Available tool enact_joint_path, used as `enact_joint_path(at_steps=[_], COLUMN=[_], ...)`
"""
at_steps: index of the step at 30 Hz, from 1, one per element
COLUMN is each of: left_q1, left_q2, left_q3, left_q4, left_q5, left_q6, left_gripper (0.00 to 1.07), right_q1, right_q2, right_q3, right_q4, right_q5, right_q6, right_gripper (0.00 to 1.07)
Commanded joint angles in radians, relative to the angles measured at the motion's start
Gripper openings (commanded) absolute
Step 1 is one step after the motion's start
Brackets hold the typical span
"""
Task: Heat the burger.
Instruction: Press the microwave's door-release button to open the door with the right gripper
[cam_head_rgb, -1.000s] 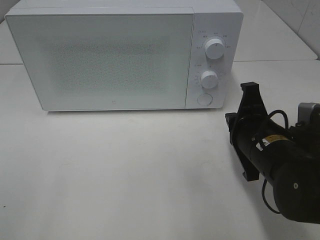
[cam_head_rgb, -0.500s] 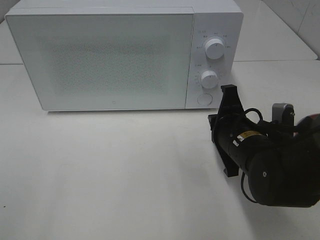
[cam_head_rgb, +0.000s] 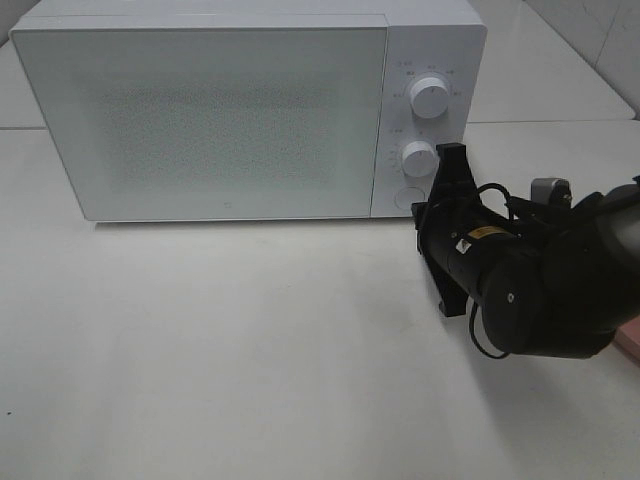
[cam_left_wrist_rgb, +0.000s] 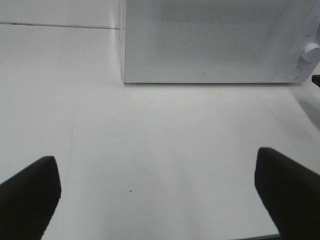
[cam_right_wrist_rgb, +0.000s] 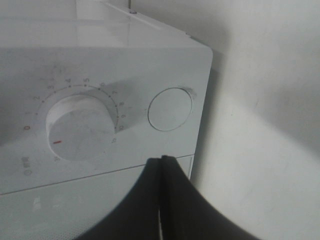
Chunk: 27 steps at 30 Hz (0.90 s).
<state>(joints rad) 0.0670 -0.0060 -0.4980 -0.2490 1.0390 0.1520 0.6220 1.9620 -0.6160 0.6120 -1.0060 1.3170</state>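
Exterior high view is showing a white box-shaped microwave oven (cam_head_rgb: 250, 110) standing at the back of a plain white desk (cam_head_rgb: 250, 340), its frosted, speckled door (cam_head_rgb: 210, 120) lying shut. On the control panel beside the door, a white round upper dial (cam_head_rgb: 429, 97) is sitting above a white round lower dial (cam_head_rgb: 419, 158), and a flat white round button (cam_head_rgb: 406, 197) is sitting below both. The bulky black right arm (cam_head_rgb: 530, 290) is reaching in from the right side of the desk and pointing at the lower corner of that panel. Seen from the right wrist camera, the right hand (cam_right_wrist_rgb: 161, 160) is holding its two black fingers (cam_right_wrist_rgb: 145, 200) pressed tightly together with nothing between them, and their joined tip is hanging close in front of the panel, near the round button (cam_right_wrist_rgb: 170, 109) and the lower dial (cam_right_wrist_rgb: 80, 127) with its red mark. Seen from the left wrist camera, the left hand (cam_left_wrist_rgb: 157, 195) is hovering over bare desk (cam_left_wrist_rgb: 165, 145) well in front of the microwave oven (cam_left_wrist_rgb: 215, 40), its black fingertips (cam_left_wrist_rgb: 35, 185) spread wide apart and gripping nothing. The burger is not showing in any view, so where it is lying cannot be told.
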Motion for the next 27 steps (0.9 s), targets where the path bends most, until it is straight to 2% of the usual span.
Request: enact_joint_path(at_steps=[1,12,27], left_q1=[0.005,0.005,0.005], left_q2=[-0.014,-0.014,-0.014], left_q3=[0.002,0.002,0.002], left_q4=[-0.003,-0.002,-0.001], left_q5=[-0.005,-0.005,-0.005], left_q6=[-0.001,0.0,-0.001], left_gripper=[0.98,0.98,0.98], right_q1=[-0.005,-0.051,-0.098], right_q2=[0.022,0.094,0.125], right_q3=[-0.038,-0.128,-0.192], right_q4=[-0.026,-0.024,0.014], right_q5=[0.005,0.029,0.074], right_q6=[0.006,0.002,-0.045], right_gripper=[0.0,0.0,0.0])
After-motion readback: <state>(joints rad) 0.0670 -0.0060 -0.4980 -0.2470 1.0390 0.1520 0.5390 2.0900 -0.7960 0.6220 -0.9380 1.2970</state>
